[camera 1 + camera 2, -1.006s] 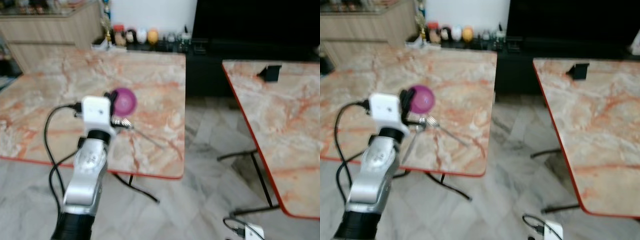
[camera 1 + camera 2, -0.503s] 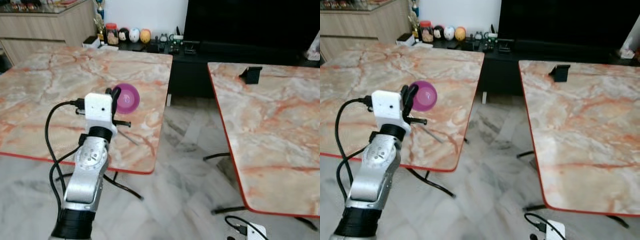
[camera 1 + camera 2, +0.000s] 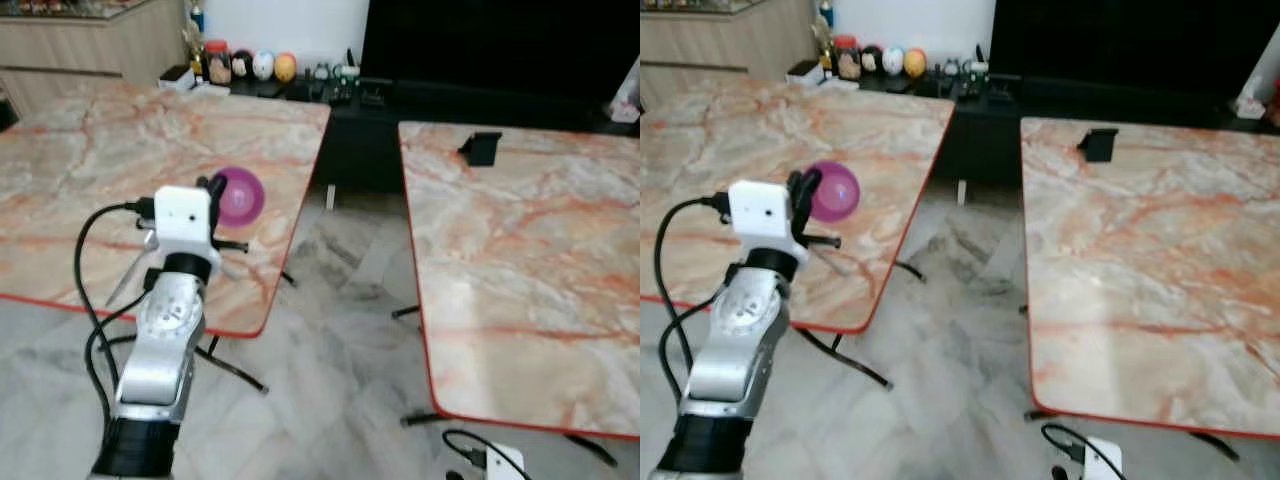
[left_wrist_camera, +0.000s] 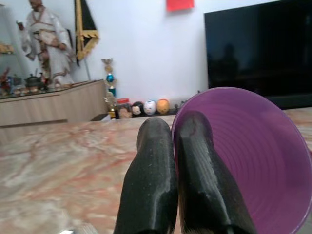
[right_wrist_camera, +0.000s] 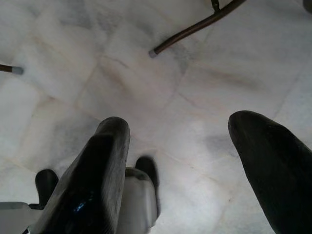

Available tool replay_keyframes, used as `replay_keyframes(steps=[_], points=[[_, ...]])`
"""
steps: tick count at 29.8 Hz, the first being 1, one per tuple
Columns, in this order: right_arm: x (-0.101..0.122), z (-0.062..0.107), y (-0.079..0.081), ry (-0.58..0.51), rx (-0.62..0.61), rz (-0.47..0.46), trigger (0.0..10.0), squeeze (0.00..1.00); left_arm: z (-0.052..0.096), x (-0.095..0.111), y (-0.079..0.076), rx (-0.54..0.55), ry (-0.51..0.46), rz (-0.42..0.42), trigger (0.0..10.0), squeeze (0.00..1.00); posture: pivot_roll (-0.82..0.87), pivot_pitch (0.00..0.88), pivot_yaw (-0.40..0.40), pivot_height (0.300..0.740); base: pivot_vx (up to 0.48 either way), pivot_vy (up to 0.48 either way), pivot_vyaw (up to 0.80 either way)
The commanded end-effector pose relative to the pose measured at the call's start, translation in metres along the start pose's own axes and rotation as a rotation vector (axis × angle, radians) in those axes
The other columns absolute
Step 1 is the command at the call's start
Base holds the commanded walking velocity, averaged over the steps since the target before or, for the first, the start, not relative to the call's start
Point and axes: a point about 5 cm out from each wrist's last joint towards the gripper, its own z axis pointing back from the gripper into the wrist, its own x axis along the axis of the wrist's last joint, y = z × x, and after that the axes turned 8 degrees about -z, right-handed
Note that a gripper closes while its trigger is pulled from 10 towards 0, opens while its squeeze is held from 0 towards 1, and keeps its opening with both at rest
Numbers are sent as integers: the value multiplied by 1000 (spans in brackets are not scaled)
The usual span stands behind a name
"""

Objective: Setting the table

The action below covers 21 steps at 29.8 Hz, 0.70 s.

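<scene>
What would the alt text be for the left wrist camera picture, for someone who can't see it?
Two black fingers of the left gripper pinch the rim of a purple bowl above a marble-patterned table. Behind stand a wooden cabinet, small ornaments and a dark television.

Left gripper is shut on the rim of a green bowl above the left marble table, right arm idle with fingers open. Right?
One error: the bowl is purple, not green, as the left wrist view shows. The left gripper is shut on its rim above the left marble table, and the right gripper hangs idle, fingers open.
</scene>
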Motion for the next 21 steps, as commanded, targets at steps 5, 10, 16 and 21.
replay_keyframes(steps=[5, 10, 16, 21], points=[[2, 0, -5, -3, -13, -1, 10000, 0, -2, 4, -5, -15, -20, -4, 10000, 0, 123, 0, -56, 740, 0, -266, 0], [2, 0, -5, -3, -12, 1, 10000, 0, -3, 5, -5, -13, -25, -5, 10000, 0, 125, 0, -57, 740, 0, -266, 0], [2, 0, -5, -2, -11, 2, 10000, 0, -3, 6, -5, -12, -29, -3, 10000, 0, 124, 0, -57, 740, 0, -265, 0], [2, 0, -5, -3, -11, 7, 10000, 0, -3, 6, -5, -13, -29, -2, 10000, 0, 125, 0, -58, 740, 0, -265, 0]])
